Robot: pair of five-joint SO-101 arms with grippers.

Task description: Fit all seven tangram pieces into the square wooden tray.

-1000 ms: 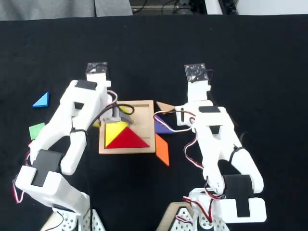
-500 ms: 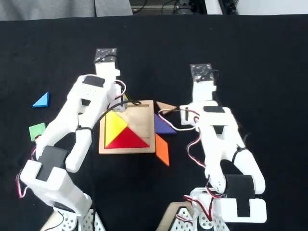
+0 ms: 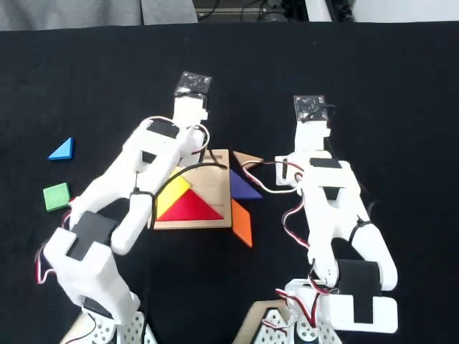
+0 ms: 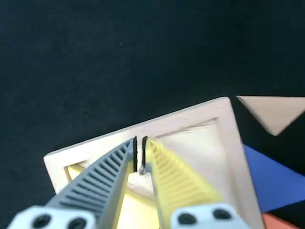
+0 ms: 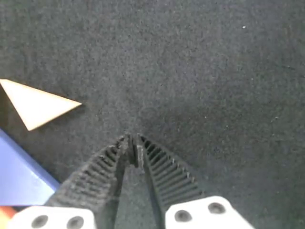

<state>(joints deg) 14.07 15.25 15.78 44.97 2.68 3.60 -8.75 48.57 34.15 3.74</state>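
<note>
- The left gripper [image 4: 139, 153] had its grey finger and its yellow finger brought together, with only a thin slit between the tips and nothing clamped between them.
- The tips of this gripper hung over the square wooden tray [image 3: 216, 183], just inside one rim [image 4: 143, 125] and above the bare wooden floor.
- The right gripper [image 5: 133, 144] also had its two ribbed fingers closed tip to tip, with nothing held.
- The right gripper stood over the black table cover [image 3: 373, 72], apart from the tray and near the tan triangle [image 5: 34, 107].
- The tray lay flat on the table between the two arms, with the left arm partly across it in the high view.
- Two pieces lay inside the tray: a yellow triangle [image 3: 171, 198] and a red triangle [image 3: 192, 208], meeting along one edge, the yellow one along the tray's left side and the red one along its near side.
- The rest of the tray floor showed bare wood.
- Three pieces lay outside the tray on the right arm's side:
- the tan triangle [image 3: 247, 158], near the tray's far corner;
- a dark blue triangle [image 3: 244, 188], just beside the tray's side rim;
- an orange parallelogram [image 3: 242, 223], just beside the tray's near corner.
- Two pieces lay well apart from the tray on the left arm's side: a light blue triangle [image 3: 62, 150] and a green square [image 3: 57, 196].
</note>
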